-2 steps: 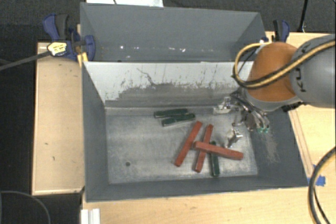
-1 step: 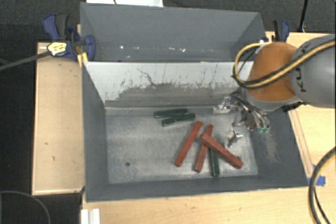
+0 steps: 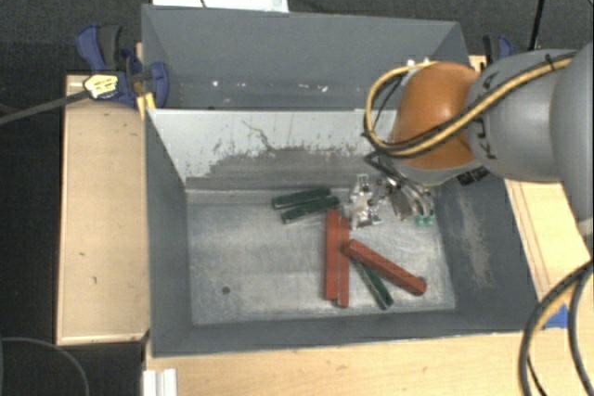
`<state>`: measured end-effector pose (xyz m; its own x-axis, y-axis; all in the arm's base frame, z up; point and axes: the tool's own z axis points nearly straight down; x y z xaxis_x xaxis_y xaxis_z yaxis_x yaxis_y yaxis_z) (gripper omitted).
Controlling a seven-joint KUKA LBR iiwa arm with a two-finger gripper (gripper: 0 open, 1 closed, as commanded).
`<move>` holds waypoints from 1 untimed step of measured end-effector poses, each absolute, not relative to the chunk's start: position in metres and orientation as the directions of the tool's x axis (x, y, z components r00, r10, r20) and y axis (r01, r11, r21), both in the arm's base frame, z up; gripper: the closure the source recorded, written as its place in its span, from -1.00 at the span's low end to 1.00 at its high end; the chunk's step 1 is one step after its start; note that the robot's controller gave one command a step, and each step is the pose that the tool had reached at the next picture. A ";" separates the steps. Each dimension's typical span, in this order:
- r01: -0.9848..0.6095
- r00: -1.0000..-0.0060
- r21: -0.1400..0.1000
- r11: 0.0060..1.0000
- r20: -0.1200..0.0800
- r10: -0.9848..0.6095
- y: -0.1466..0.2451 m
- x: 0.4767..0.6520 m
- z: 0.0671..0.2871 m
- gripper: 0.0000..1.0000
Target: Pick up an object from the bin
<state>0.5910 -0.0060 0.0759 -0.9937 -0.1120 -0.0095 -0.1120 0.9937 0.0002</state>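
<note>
The left part of the bin (image 3: 232,283) is bare down to its floor. Further right, toward the back wall, two dark green sticks are laid close together and nearly level: an upper green stick (image 3: 302,198) and a lower green stick (image 3: 309,214). Just right of them two long red blocks are laid side by side, lengthwise from the middle of the floor toward the front wall, with their far ends near the lower green stick.

The gripper (image 3: 367,207) is set low in the bin just beside those far ends, between the green pair and the right wall. Whether it is open or closed cannot be told, and nothing can be made out in its grasp. Right of the blocks a slanted red stick (image 3: 390,269) is laid with one end at or against the blocks and the other pointed toward the front right corner. A third green stick (image 3: 379,290) is crossed beneath it. Above, the orange cover (image 3: 432,111) of the wrist is carried in from the right.

The step in hand is judged to be the approach — no grasp is seen to be made yet. The likeliest target is taken to be the far end of one of the long red blocks. For the next move the gripper would need to be centred across the block's narrow width, lowered and closed — with care that the slanted red stick is not caught as well.
</note>
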 end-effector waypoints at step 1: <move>-0.113 -0.994 0.000 0.994 -0.006 -0.113 -0.006 0.590 0.075 -1.00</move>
<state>0.5899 -0.0064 0.0747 -0.9935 -0.1135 -0.0059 -0.1135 0.9935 -0.0003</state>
